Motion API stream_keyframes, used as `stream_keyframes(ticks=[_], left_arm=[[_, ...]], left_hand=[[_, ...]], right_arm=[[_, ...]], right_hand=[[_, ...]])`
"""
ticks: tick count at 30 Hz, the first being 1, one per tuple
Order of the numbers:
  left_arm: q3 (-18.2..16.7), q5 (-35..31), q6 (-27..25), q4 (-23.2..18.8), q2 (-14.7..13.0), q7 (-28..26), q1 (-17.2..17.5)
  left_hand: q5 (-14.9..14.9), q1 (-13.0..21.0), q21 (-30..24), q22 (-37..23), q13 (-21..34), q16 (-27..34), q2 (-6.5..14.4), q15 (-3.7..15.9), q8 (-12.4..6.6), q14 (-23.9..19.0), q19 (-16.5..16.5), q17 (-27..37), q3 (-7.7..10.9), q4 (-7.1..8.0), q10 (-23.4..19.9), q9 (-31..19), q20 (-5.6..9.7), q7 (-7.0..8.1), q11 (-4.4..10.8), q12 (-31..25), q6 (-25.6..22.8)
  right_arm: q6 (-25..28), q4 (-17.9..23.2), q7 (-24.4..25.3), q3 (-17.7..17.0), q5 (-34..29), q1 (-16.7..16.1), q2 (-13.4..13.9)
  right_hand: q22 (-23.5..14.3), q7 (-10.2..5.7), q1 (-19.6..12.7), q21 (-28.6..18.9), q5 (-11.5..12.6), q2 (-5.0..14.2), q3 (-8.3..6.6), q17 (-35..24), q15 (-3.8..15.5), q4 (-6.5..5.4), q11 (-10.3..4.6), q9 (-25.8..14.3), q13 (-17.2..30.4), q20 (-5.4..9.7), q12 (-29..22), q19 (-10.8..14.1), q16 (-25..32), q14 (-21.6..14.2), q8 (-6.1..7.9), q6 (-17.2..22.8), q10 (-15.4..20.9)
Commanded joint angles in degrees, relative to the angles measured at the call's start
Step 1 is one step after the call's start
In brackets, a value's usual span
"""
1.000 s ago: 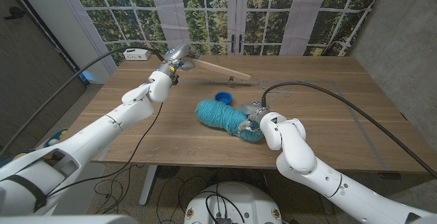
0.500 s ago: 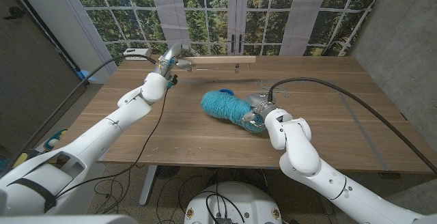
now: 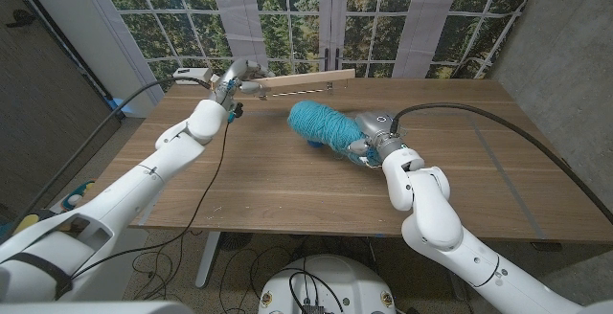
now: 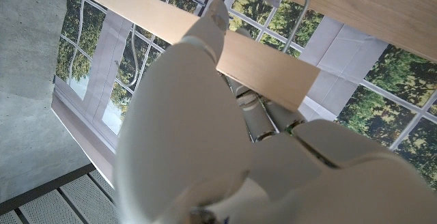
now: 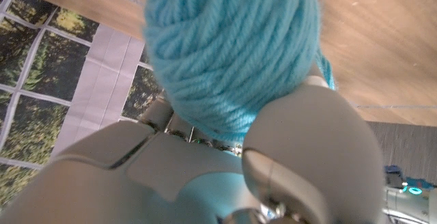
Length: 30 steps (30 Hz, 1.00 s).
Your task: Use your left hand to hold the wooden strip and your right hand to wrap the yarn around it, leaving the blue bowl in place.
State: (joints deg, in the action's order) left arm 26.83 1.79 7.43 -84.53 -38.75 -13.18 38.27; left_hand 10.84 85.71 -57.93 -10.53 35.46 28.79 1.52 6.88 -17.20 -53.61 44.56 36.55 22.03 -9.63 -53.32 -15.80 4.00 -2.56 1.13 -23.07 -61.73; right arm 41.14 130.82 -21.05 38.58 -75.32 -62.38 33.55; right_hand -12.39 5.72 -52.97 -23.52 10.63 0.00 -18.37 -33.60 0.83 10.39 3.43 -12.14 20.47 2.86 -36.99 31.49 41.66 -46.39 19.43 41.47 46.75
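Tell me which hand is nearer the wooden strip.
Left. The left hand grips the wooden strip at its end; the right hand holds the yarn lower over the table, apart from the strip.

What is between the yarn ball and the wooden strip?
In the head view only bare table lies between the yarn ball and the wooden strip.

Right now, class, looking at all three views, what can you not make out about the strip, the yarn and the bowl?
- Blue bowl: hidden in the head view, probably behind the yarn.
- Any yarn strand reaching the wooden strip: too thin to see in the head view.
- Right hand: its fingertips are hidden by the yarn in the right wrist view.
- Left hand: its back hides its hold on the strip in the left wrist view.
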Motion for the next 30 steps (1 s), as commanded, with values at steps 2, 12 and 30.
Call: stream_keyframes(ticks=[2, 12, 30], left_arm=[[-1.00, 1.60, -1.03, -1.88, -1.47, 0.63, 1.06], [-1.28, 1.68, -1.58, -2.95, -2.17, 0.72, 1.54], [-3.51, 8.02, 3.01, -2.57, -2.36, 4.70, 3.03]], left_hand=[[0.57, 4.15, -0.50, -0.07, 0.35, 0.09, 4.40, 0.42, -0.06, -0.81, 1.34, 0.23, 1.19, 0.79, -0.39, -0.40, 7.30, -3.63, -0.22, 0.26, -3.85], [0.55, 4.05, -0.80, -0.04, 0.55, 0.00, 4.38, 0.50, 0.06, -0.95, 1.13, 0.46, 1.34, 0.86, -0.42, -0.53, 7.28, -3.57, -0.11, 0.56, -3.84], [0.53, 3.99, -1.33, 0.02, 0.87, -0.23, 4.27, 0.35, 0.26, -1.09, 0.82, 0.87, 1.67, 0.84, -0.67, -0.69, 7.37, -3.70, -0.32, 1.08, -3.96]], right_arm=[[0.50, 0.74, 16.19, -5.07, 3.05, -4.11, -0.58], [1.97, 0.35, 25.71, -6.81, 4.44, -4.92, -1.59], [4.34, -3.59, 34.33, -8.08, 8.40, -1.41, -3.62]], right_hand=[[-0.31, -9.72, -11.37, -0.54, 0.56, 10.85, -5.70, -0.94, 11.60, -5.95, -7.55, -0.49, 1.39, 1.31, -0.90, -0.26, 0.57, -5.41, -0.03, 10.45, 7.34], [-0.51, -9.62, -11.80, -1.21, 0.85, 10.85, -5.17, -2.78, 11.68, -5.94, -8.64, -1.32, 2.78, 1.42, -2.01, -0.23, 1.49, -6.04, -0.05, 10.57, 7.18], [-0.83, -9.18, -12.36, -2.59, 1.11, 11.05, -4.71, -5.62, 11.65, -6.36, -9.45, -2.52, 5.39, 1.12, -4.35, 0.02, 2.29, -6.55, -0.08, 11.10, 7.46]])
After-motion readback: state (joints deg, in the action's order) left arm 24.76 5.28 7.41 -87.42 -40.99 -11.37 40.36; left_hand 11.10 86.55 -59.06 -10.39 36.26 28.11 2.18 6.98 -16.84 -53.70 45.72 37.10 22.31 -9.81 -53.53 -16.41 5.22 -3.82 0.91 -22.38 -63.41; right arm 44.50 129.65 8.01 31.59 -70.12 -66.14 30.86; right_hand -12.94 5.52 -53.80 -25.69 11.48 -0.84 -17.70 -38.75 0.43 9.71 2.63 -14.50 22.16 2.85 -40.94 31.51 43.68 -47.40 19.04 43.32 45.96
